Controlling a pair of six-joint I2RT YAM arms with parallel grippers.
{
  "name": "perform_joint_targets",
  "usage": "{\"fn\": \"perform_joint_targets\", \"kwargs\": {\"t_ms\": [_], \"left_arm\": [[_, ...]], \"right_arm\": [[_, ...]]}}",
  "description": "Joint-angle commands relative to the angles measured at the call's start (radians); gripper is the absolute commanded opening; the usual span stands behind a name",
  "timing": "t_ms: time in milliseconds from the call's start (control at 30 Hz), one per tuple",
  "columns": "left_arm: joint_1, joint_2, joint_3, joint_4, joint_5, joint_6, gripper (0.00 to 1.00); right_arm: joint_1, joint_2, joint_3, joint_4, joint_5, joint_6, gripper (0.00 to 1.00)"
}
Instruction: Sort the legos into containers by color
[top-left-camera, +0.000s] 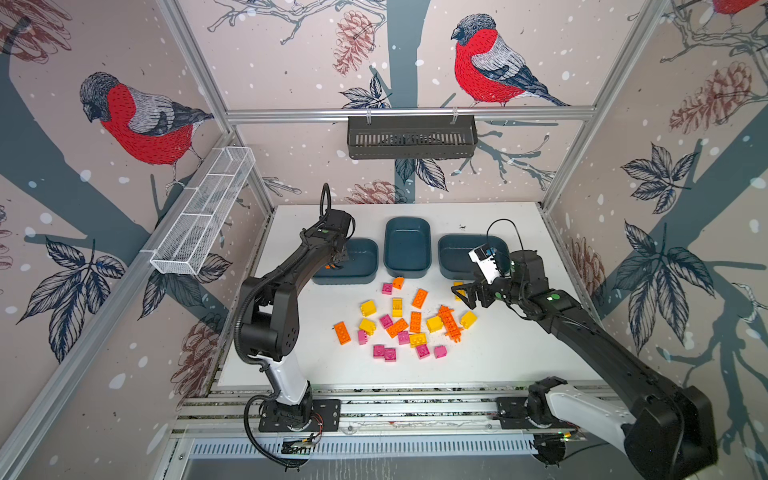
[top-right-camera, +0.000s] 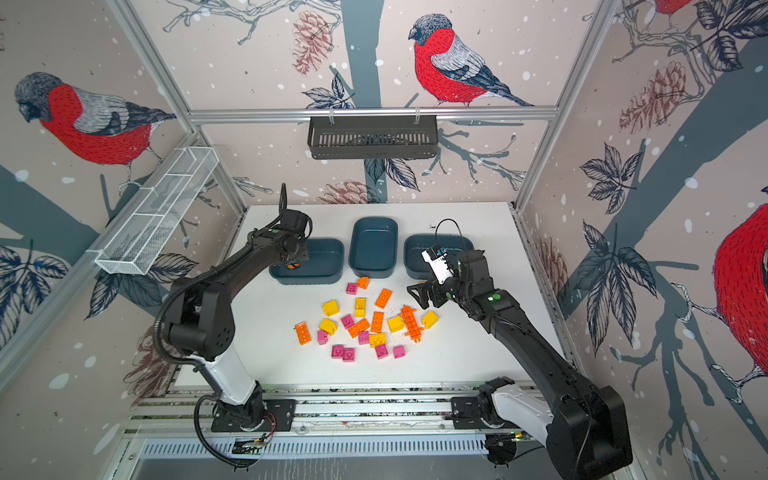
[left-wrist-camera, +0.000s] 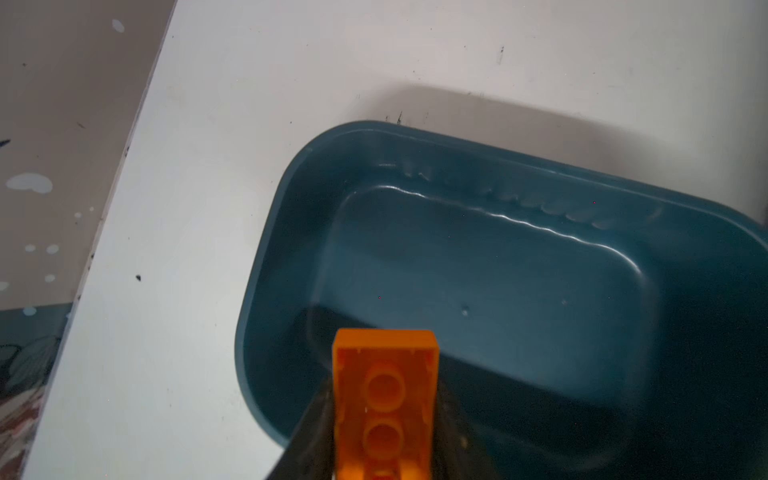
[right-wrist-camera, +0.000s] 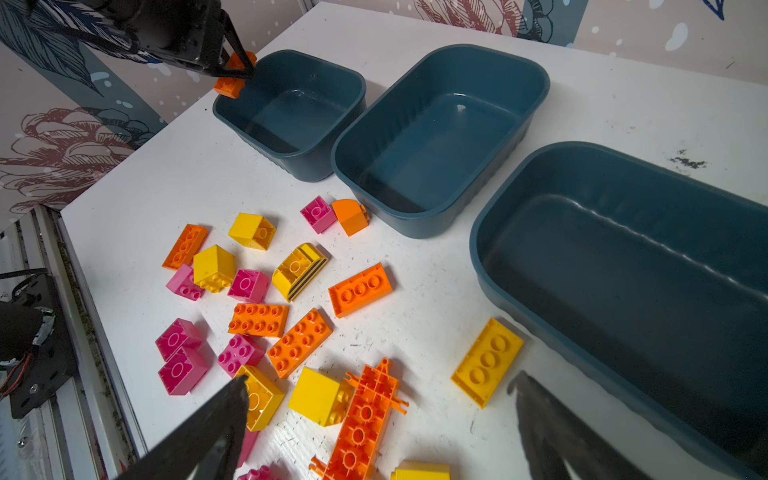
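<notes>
Step in hand, as I judge it: releasing the first orange piece.

The white table (top-left-camera: 519, 353) carries three teal tubs in a row along its far side, and no brick shows on any floor. The left tub (top-left-camera: 361, 259) is your target. The middle tub (top-left-camera: 407, 249) and the right tub (top-left-camera: 457, 253) stand beside it, apart.

The left gripper (left-wrist-camera: 384, 399) hangs over the left tub, its jaws narrow and clamped on an orange brick (left-wrist-camera: 386, 357). In the right wrist view the brick sits close to the tub's outer end rim. Carry it inward toward the tub's middle and lower it before you part the jaws; a drop at the rim could bounce out. Then open fully and lift straight up.

The right gripper (right-wrist-camera: 380, 380) hovers with its fingers spread wide, holding nothing. A yellow oblong brick (right-wrist-camera: 487, 361) lies flat below it, just beside the right tub's near wall. The two arms are well apart, so no clash looks likely.

Look of the pieces: the legos (top-left-camera: 401, 324) lie loosely scattered in front of the tubs. Orange, yellow and magenta are mixed, some touching, some tipped on their sides. The long spiky orange piece (right-wrist-camera: 365, 415) lies flat at the pile's right edge. The held brick is oblong, glossy and hard, with its hollow underside and round sockets facing the left wrist camera. It is gripped across its narrow width. Its smooth walls are probably slippery.
</notes>
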Motion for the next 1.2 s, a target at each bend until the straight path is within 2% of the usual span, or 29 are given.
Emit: {"fn": "perform_joint_targets", "kwargs": {"t_ms": [0,100,167,367,600,867,1033,1167], "left_arm": [[0.024,0.066,0.040,0.013,-0.040,0.090,0.31],[0.034,0.111,0.077,-0.008,-0.029,0.110,0.43],[0.038,0.110,0.082,-0.014,-0.020,0.112,0.61],[0.037,0.025,0.061,-0.097,0.079,0.066,0.80],[0.013,-0.197,-0.169,-0.149,0.211,-0.039,0.81],[-0.117,-0.432,-0.477,-0.153,0.253,-0.258,0.81],[-0.151,-0.526,-0.645,-0.102,0.305,-0.361,0.80],[-0.161,-0.543,-0.713,-0.028,0.346,-0.401,0.79]], "right_arm": [[0.001,-0.005,-0.004,0.034,-0.004,0.003,0.99],[0.000,-0.008,-0.011,0.032,0.000,0.003,0.99],[0.000,-0.009,-0.012,0.032,0.003,0.002,0.99],[0.001,-0.002,-0.012,0.035,-0.003,-0.001,1.00],[0.000,0.013,-0.013,0.045,-0.024,-0.006,0.99],[0.001,0.031,-0.002,0.029,-0.066,-0.015,0.99],[0.002,0.024,-0.003,0.001,-0.106,-0.034,0.99],[0.008,0.023,-0.005,-0.011,-0.126,-0.038,1.00]]}}
